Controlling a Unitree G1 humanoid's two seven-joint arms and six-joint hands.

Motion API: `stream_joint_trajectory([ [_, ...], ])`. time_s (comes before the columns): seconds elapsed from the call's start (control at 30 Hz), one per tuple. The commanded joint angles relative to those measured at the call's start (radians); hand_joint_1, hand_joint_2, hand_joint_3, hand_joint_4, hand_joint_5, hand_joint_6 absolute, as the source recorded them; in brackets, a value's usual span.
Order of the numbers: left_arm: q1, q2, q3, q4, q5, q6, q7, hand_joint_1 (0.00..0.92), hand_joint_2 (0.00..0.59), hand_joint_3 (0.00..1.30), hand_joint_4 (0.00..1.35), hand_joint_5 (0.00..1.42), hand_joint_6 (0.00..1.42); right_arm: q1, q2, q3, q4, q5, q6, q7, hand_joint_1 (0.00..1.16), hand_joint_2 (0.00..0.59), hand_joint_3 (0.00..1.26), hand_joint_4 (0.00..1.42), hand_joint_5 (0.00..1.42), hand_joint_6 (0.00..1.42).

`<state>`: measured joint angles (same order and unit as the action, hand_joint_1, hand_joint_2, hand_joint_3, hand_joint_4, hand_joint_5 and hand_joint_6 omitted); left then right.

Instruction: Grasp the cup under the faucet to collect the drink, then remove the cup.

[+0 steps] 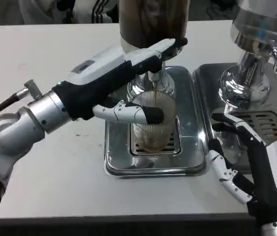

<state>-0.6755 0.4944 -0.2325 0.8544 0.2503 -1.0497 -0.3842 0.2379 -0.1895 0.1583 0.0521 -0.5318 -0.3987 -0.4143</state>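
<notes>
A clear ribbed cup point(154, 132) stands on the grate of the steel drip tray point(191, 147), right under the faucet point(153, 78) of the dark drink dispenser point(151, 19). A thin brown stream falls into the cup, and brown drink lies in its bottom. My left hand point(110, 78) reaches in from the left and presses the faucet above the cup: the thumb crosses its front and the long fingers lie behind it, up by the faucet. My right hand point(249, 164) waits to the right of the tray with fingers spread and nothing in it.
A second chrome dispenser point(249, 73) stands at the back right over its own drip tray point(268, 123), close to my right hand. Bare white table point(55, 162) lies to the left and along the front edge.
</notes>
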Motion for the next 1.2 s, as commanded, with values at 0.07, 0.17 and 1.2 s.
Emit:
stream_joint_trajectory([
  [0.07, 0.026, 0.020, -0.068, 0.014, 0.089, 0.016, -0.017, 0.000, 0.051, 0.03, 0.00, 0.09, 0.07, 0.003, -0.004, -0.009, 0.001, 0.007, -0.012, 0.007, 0.44, 0.450, 0.32, 0.38, 0.26, 0.23],
  [0.17, 0.025, 0.024, -0.075, 0.016, 0.086, 0.016, -0.008, 0.000, 0.051, 0.03, 0.00, 0.09, 0.07, 0.004, -0.004, -0.011, -0.002, 0.015, -0.017, 0.009, 0.44, 0.405, 0.26, 0.34, 0.26, 0.23],
  [1.2, 0.052, 0.047, -0.060, -0.028, 0.031, 0.014, -0.015, 0.000, 0.051, 0.04, 0.00, 0.09, 0.07, -0.184, 0.013, -0.006, 0.117, 0.283, 0.020, 0.407, 0.70, 0.195, 0.00, 0.00, 0.00, 0.00],
])
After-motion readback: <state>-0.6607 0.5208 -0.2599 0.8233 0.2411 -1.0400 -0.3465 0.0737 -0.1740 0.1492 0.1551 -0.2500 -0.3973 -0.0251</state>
